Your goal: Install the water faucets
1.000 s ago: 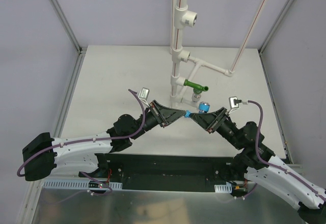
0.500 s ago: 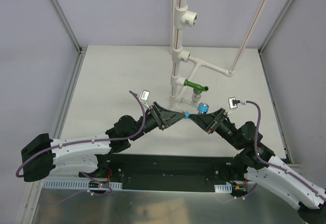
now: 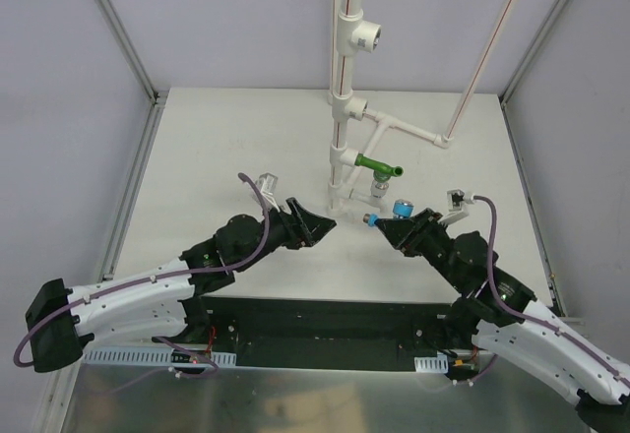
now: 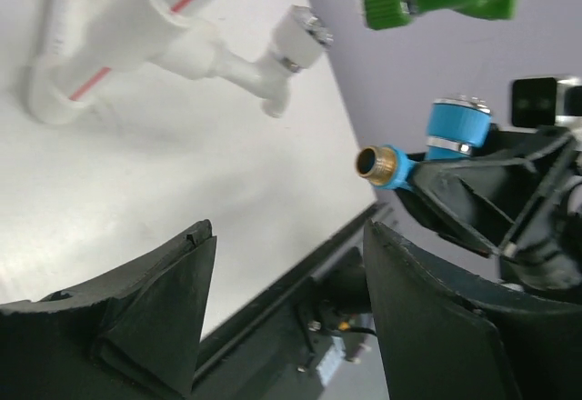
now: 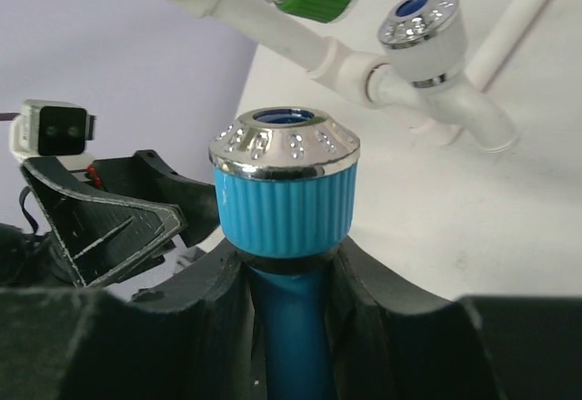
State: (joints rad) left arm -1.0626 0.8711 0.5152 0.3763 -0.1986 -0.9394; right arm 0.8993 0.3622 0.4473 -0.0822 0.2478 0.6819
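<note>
1. The light blue faucet [image 3: 400, 207] is off the white surface [image 3: 226, 157]. It is held in the air just in front of the foot of the white pipe stand [image 3: 344, 108].
2. The right jaws are closed on this faucet. In the right wrist view the two dark fingers [image 5: 382, 318] press on its blue stem from both sides, just under the ribbed knob with the shiny silver top.
3. The faucet's brass threaded end [image 4: 376, 162] sticks out sideways from the right jaws toward the left arm [image 3: 148, 290]. It touches nothing.
4. The left jaws stand wide apart and hold nothing. In the left wrist view bare surface shows between the two black fingers [image 4: 159, 314].
5. The left jaws are near the brass end but clear of it.
6. The green faucet [image 3: 380, 167] juts from the lower part of the pipe stand, above and behind the light blue one. Its spout points to the right in the top view.
7. A white fitting [image 5: 423, 27] with a shiny dotted cap and a blue centre sits on a white branch of the stand, just beside the green faucet and beyond the blue knob.
</note>
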